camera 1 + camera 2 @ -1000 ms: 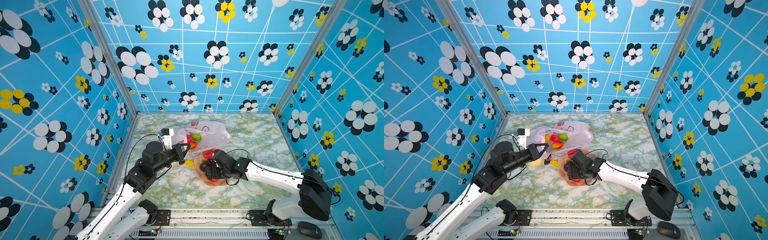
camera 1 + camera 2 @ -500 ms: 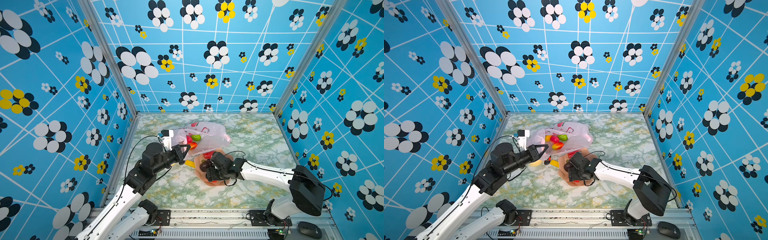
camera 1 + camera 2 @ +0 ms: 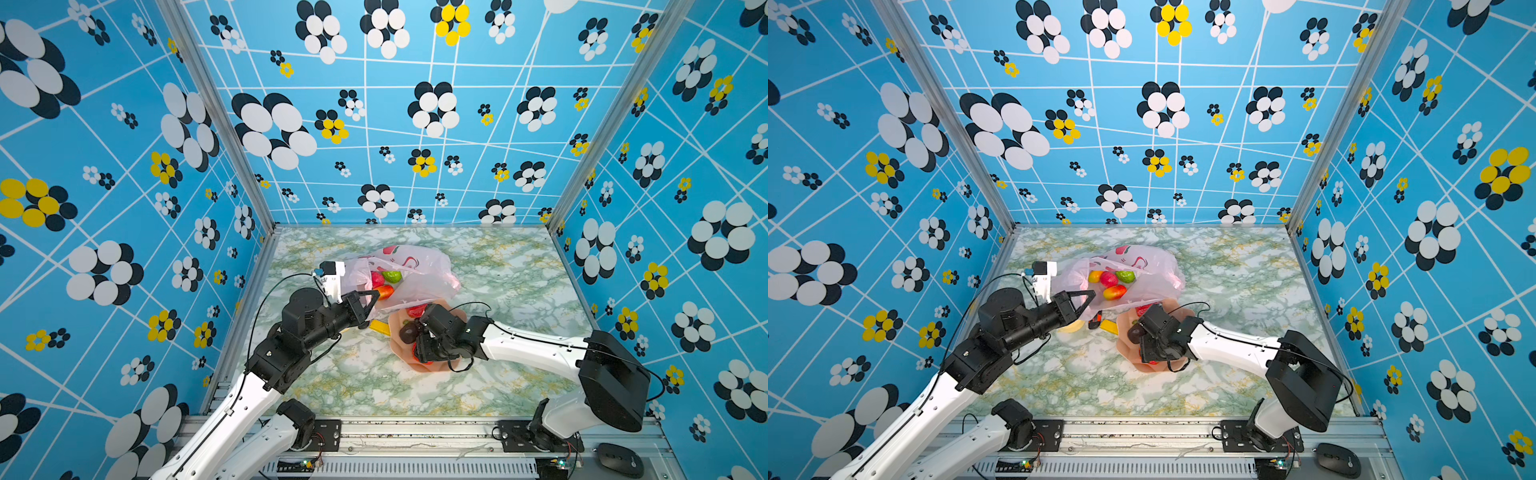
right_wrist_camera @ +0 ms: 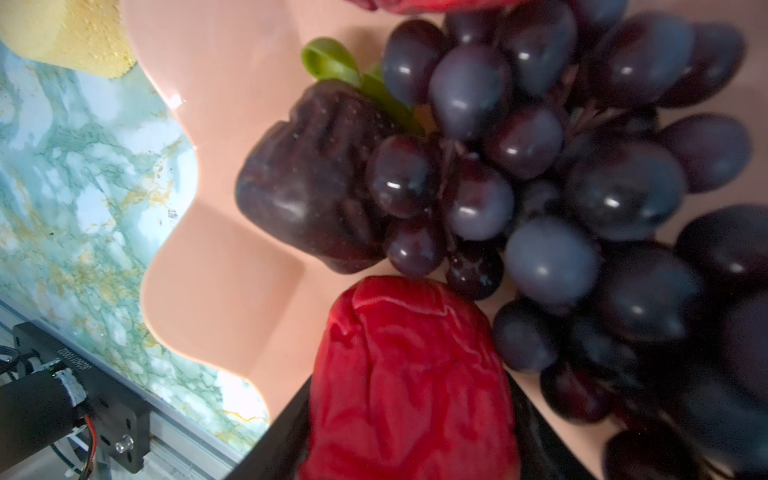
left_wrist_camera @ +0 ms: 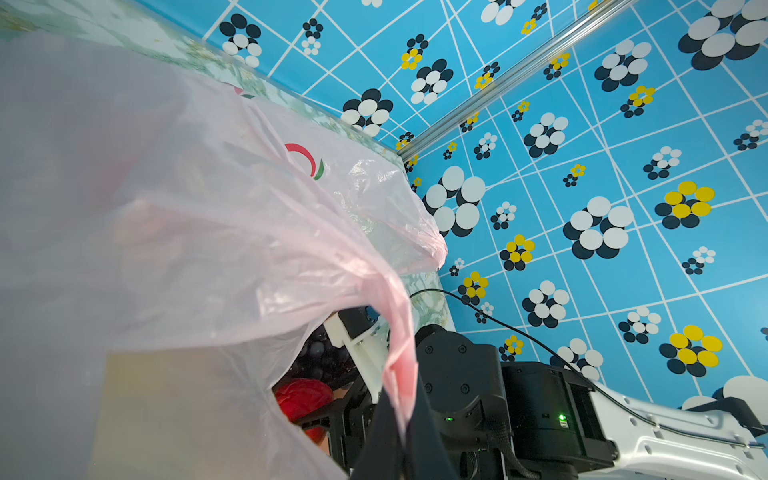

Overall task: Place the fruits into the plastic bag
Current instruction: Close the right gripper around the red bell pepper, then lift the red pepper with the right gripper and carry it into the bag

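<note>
The plastic bag (image 3: 419,270) (image 3: 1142,262) lies at mid-table with its mouth lifted. My left gripper (image 3: 374,297) (image 5: 405,432) is shut on the bag's pink rim. Inside it lie a green fruit (image 3: 1125,276), a red one (image 3: 1108,279) and a mango (image 3: 1114,292). My right gripper (image 3: 417,347) (image 4: 409,436) reaches down into the salmon bowl (image 3: 399,353). Its fingers press both sides of a wrinkled red fruit (image 4: 407,365). Beside that fruit lie a dark grape bunch (image 4: 582,187) and a dark bumpy piece (image 4: 307,187). Another red fruit (image 3: 417,309) sits at the bowl's far edge.
A flat yellow piece (image 3: 380,327) and a pale yellow disc (image 3: 1073,328) lie on the marble table between the two arms. The bag's rim hangs over the bowl's far edge. Patterned walls enclose the table on three sides. A computer mouse (image 3: 619,459) rests on the front rail.
The right gripper's jaws have narrowed around the red fruit in the bowl, and that gripper has edged slightly lower. The left gripper still holds the bag's rim in the same place.
</note>
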### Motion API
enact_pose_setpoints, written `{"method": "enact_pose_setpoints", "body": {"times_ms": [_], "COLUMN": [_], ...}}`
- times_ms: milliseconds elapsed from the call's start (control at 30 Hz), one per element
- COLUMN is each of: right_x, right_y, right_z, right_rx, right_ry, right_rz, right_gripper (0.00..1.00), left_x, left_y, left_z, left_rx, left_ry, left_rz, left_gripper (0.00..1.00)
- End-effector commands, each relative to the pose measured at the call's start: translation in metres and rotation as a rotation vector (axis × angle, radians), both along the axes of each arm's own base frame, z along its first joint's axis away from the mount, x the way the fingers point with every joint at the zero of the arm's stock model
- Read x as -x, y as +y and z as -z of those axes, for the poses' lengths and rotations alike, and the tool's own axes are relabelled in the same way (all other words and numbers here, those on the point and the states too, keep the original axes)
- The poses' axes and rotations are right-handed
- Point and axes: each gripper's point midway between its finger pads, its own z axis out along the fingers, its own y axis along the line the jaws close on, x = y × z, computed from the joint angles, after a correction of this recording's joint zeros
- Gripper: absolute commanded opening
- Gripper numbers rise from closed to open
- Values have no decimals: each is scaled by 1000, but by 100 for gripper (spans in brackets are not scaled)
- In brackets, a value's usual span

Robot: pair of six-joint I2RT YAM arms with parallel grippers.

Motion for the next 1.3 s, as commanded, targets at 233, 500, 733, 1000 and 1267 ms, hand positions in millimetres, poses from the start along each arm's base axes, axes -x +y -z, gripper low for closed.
{"method": "enact_pose_setpoints", "body": {"times_ms": [233,500,733,1000,1267], "right_x": [-2,-9,-15,-29,-59], "right_y": [-5,-4,-8,-16,21], "right_z": [-17,-45,-90,-177,-208], "right_rx": [-14,-138,-307,-459,-459], "right_ry": [-44,-75,-123,-258,-292], "right_rz": [11,46,95,109,10], "right_gripper": [59,58,57,58,58], "left_x": [0,-3,-7,-8,-7], "left_y": [4,3,-2,-4,-5], "left_z": [4,6,12,9,7], "left_rx": [-4,-7,0,1,13], "left_ry": [3,10,28,25,20], "left_rz": [-17,-22,-13,-7,-1], "left_gripper": [0,0,0,0,0]}}
